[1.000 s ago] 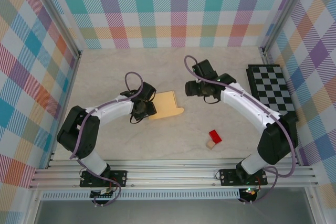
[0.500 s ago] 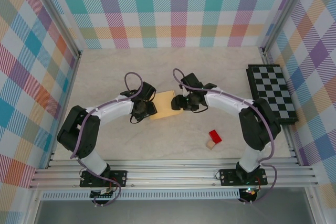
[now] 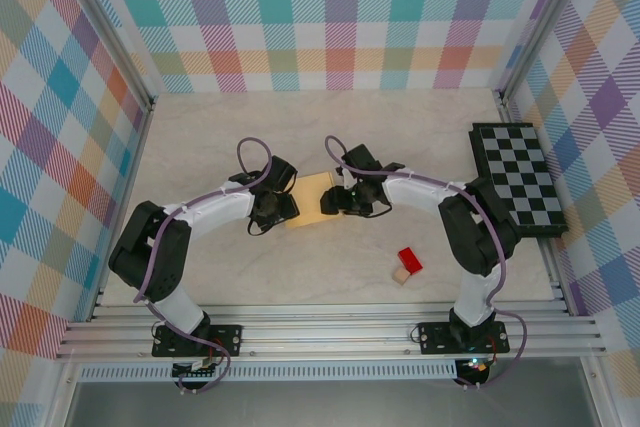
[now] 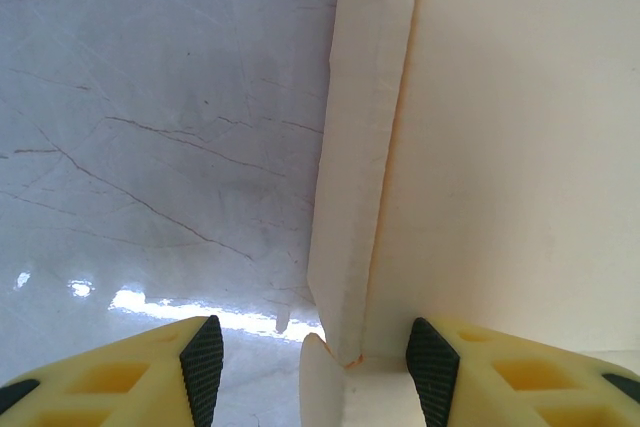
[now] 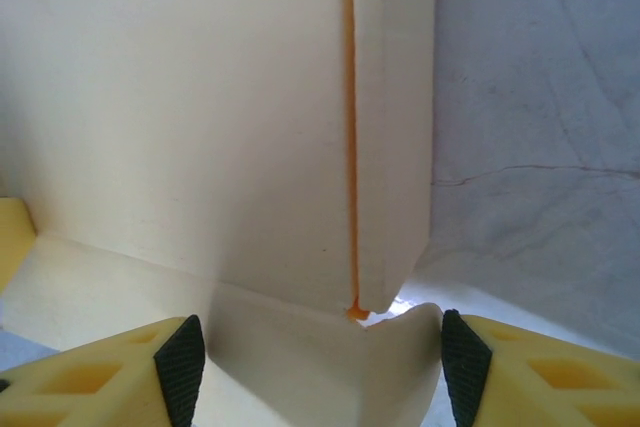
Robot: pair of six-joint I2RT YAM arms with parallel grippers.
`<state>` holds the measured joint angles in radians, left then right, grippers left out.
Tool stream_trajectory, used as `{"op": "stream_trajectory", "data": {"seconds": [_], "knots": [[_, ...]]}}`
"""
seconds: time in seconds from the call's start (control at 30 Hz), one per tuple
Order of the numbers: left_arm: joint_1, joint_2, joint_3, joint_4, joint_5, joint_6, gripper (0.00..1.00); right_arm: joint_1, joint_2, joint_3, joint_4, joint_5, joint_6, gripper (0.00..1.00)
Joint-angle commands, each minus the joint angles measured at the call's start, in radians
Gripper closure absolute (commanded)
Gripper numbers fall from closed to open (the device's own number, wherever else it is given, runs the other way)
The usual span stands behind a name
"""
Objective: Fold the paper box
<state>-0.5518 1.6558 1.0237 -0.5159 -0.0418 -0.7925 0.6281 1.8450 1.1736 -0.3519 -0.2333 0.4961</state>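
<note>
From above, both arms bend inward, low over the table's middle. The left gripper [image 3: 285, 209] and right gripper [image 3: 332, 201] meet the paper box [image 3: 312, 195] from opposite sides. Left wrist: jaws apart, straddling a raised fold. Right wrist: jaws apart across a flap.

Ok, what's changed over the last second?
The right gripper swung left and nearer the arm bases, from clear of the paper box to its right edge, jaws open astride it. The left gripper stayed open at the box's left edge. The red block and checkered board have not moved.
</note>
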Motion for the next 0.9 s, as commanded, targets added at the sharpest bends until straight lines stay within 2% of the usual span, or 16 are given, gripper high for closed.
{"op": "stream_trajectory", "data": {"seconds": [0.0, 0.2, 0.53, 0.87], "knots": [[0.007, 0.059, -0.040, -0.042, 0.025, -0.003, 0.44, -0.002, -0.009, -0.002, 0.036, -0.068, 0.042, 0.38], [0.007, 0.052, -0.041, -0.048, 0.015, -0.001, 0.44, -0.002, -0.019, 0.009, -0.006, -0.049, 0.081, 0.51], [0.007, 0.048, -0.025, -0.059, 0.010, 0.001, 0.44, -0.002, -0.020, 0.033, -0.143, 0.055, 0.091, 0.69], [0.007, 0.053, -0.016, -0.068, 0.002, 0.001, 0.44, -0.002, -0.056, 0.036, -0.170, 0.053, 0.092, 0.68]]}}
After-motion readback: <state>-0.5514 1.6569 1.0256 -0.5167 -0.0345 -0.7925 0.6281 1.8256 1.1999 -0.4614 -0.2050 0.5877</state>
